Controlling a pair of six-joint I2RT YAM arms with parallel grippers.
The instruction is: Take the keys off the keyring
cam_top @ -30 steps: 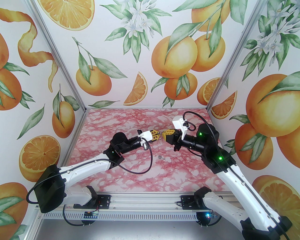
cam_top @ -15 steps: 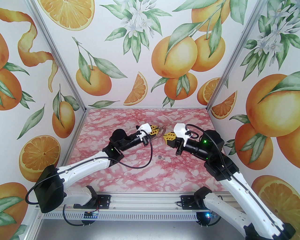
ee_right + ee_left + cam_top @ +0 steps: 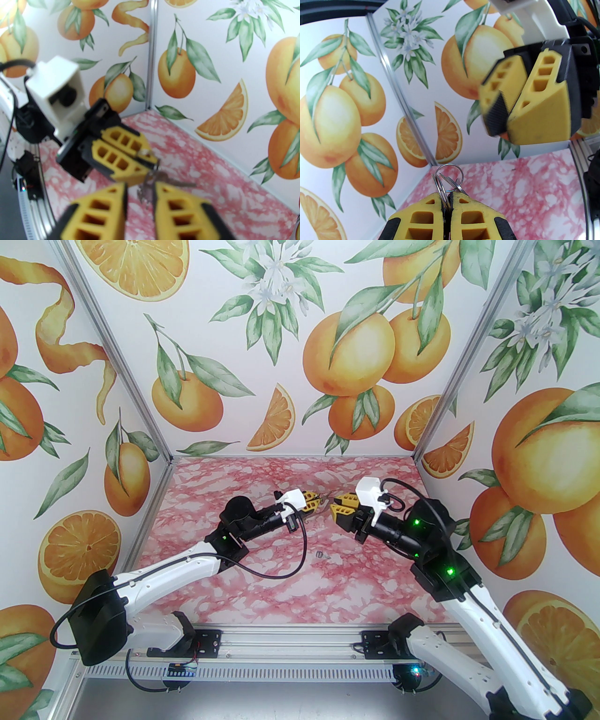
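Left pincer point(image 3: 446, 195): clamped on thin silvery metal keys point(image 3: 452, 183) with wire rings, raised above pink marbled surface point(image 3: 262, 587).
Right pincer point(image 3: 333, 505): narrowly parted, tips just beside those keys.
Loose key point(image 3: 321, 554): small, silvery, lying on the surface.

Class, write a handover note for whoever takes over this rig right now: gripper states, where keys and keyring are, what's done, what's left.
Left gripper: shut on a bunch of silver rings and keys, held above the table.
Right gripper: open, facing the bunch, gripping nothing.
Done: one small metal piece, probably a freed key, lies on the table.
Left: free the held keys from their rings; the dark keyring is hard to make out.
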